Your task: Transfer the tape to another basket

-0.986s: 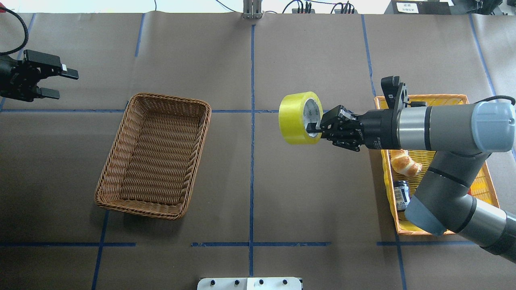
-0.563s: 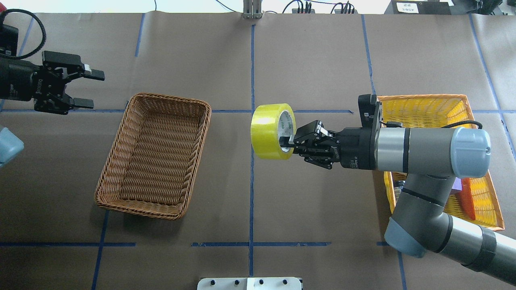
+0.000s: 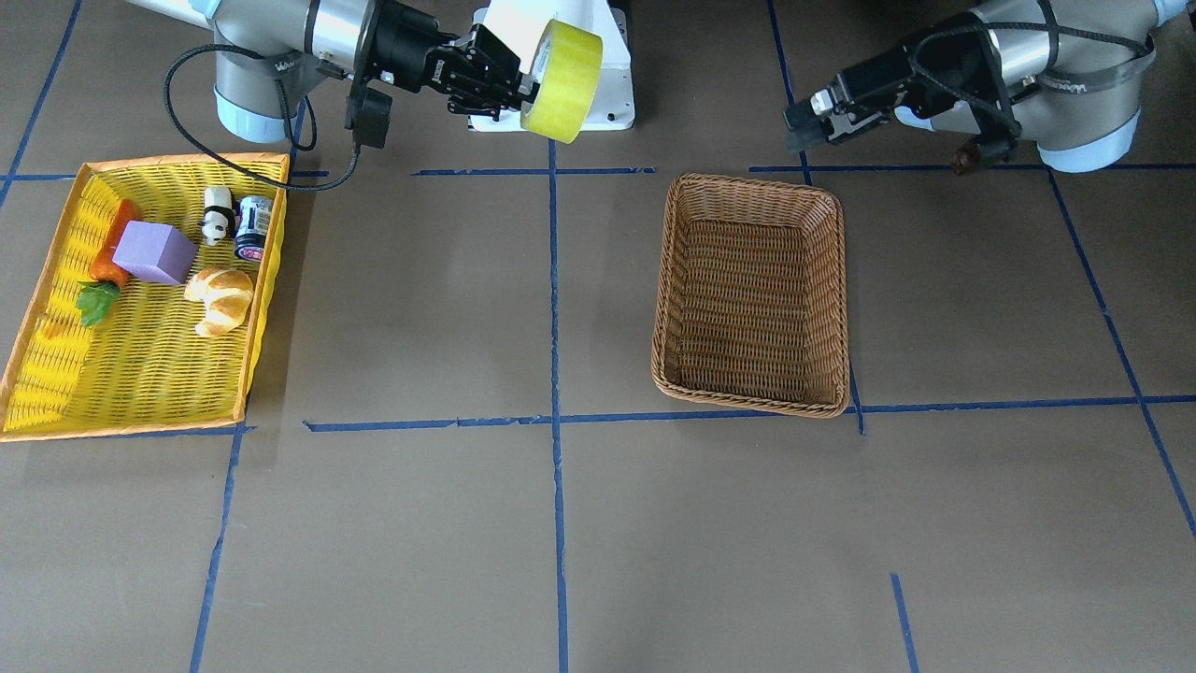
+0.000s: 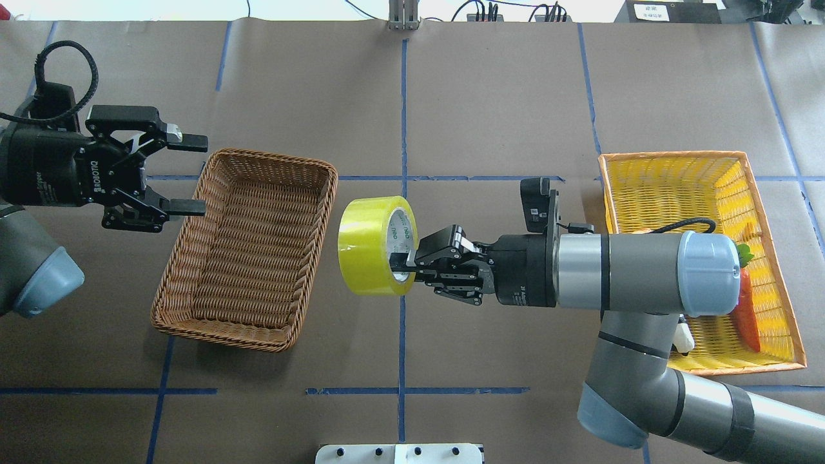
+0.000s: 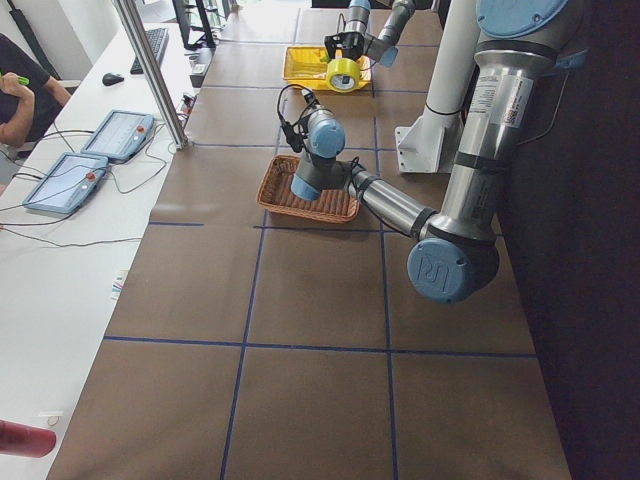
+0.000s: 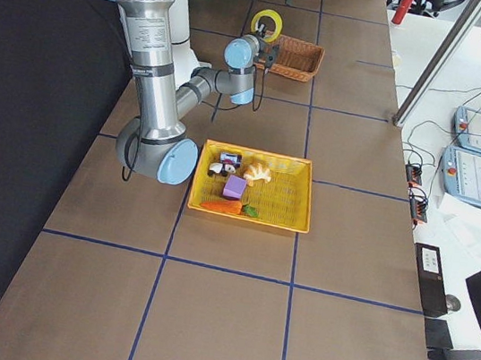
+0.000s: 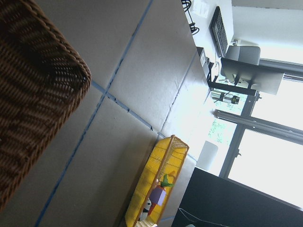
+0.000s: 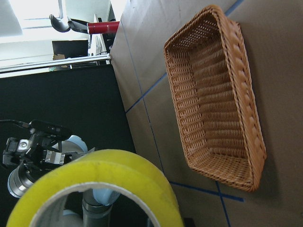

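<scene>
The yellow-green tape roll [image 4: 368,246] hangs in the air, standing on edge, just right of the brown wicker basket [image 4: 245,251]. My right gripper [image 4: 403,264] is shut on the roll's wall, with one finger inside the white core. The roll also shows in the front view [image 3: 561,79] and fills the lower left of the right wrist view [image 8: 94,179], with the empty basket [image 8: 213,94] beyond it. My left gripper [image 4: 193,173] is open and empty at the basket's far left corner.
The yellow orange-rimmed tray [image 3: 140,355] lies at the robot's right end of the table. It holds a croissant [image 3: 220,297], a purple block [image 3: 154,252], a carrot [image 3: 107,266], a small jar [image 3: 252,227] and a panda figure [image 3: 217,213]. Blue tape lines cross the brown table.
My right arm has carried the tape left, from beside the yellow tray to beside the wicker basket. My left arm has moved right, up to the basket's corner, still open.
</scene>
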`<state>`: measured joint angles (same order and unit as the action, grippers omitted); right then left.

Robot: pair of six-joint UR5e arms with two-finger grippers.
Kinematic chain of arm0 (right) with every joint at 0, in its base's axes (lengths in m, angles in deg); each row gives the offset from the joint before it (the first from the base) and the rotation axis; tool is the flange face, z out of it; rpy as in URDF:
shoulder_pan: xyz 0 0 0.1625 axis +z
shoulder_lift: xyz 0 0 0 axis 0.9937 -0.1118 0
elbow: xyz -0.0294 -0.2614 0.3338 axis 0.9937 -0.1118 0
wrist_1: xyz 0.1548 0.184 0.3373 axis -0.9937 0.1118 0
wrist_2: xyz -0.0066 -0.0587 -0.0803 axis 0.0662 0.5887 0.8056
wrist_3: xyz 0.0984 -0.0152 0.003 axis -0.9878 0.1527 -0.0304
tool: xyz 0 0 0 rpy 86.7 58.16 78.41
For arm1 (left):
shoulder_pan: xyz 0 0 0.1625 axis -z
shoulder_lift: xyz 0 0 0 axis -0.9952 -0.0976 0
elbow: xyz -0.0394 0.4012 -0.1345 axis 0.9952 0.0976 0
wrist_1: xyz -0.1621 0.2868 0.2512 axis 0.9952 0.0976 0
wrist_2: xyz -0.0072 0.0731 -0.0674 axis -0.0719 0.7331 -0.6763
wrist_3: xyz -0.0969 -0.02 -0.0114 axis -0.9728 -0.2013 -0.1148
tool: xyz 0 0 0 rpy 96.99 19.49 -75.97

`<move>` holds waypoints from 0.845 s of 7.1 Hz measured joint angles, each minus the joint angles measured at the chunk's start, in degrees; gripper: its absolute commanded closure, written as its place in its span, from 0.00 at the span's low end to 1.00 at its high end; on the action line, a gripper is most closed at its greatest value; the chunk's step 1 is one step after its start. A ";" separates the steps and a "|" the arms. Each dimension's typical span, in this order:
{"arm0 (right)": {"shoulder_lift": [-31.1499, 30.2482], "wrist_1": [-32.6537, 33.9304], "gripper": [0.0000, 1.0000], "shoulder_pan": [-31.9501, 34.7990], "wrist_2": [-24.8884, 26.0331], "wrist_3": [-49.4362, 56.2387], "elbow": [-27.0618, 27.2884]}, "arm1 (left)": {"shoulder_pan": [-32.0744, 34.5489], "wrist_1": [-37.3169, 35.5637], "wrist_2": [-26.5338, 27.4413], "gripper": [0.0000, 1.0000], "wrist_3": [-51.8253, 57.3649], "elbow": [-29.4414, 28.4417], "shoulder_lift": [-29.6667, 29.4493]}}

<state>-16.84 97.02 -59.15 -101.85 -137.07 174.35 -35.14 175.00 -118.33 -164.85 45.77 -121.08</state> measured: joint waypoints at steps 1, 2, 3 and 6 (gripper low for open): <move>0.77 0.01 1.00 -1.42 -0.02 0.10 0.48 | -1.94 0.14 0.19 0.00 -2.15 1.38 -1.12; 1.64 0.05 1.00 -2.71 0.01 0.29 0.71 | -3.77 0.21 0.77 0.00 -3.51 1.98 -2.42; 2.21 0.07 1.00 -3.55 0.02 0.40 0.76 | -5.18 0.26 1.47 0.00 -4.32 2.61 -3.25; 2.66 0.00 1.00 -4.25 0.11 0.55 0.75 | -10.83 0.27 7.45 0.00 -5.13 4.85 -4.15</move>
<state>-14.18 97.02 -63.40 -101.75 -136.53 175.10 -45.97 175.27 -110.88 -169.98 50.62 -125.23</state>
